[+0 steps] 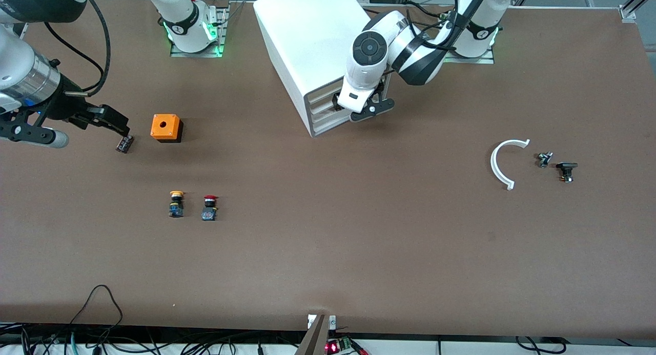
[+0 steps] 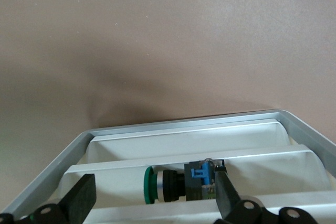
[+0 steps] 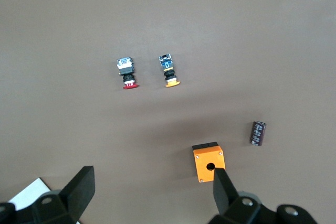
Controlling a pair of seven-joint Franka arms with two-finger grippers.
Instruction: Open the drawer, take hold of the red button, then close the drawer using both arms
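Tabletop scattered with small items; left wrist alone shows green button [image 2: 157, 184] between open fingers [image 2: 79, 198].

A robotics lab: two bench-mounted arms [image 1: 184, 17] over a brown table [image 1: 359, 252], with loose cables [image 1: 102, 334] along its edge.

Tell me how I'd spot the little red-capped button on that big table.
Start at the orange box with a hole on top, toward the right arm's end of the table. Nearer the front camera stand two small push buttons side by side. The red button has a red cap; its neighbour, the yellow button, has a yellow one.
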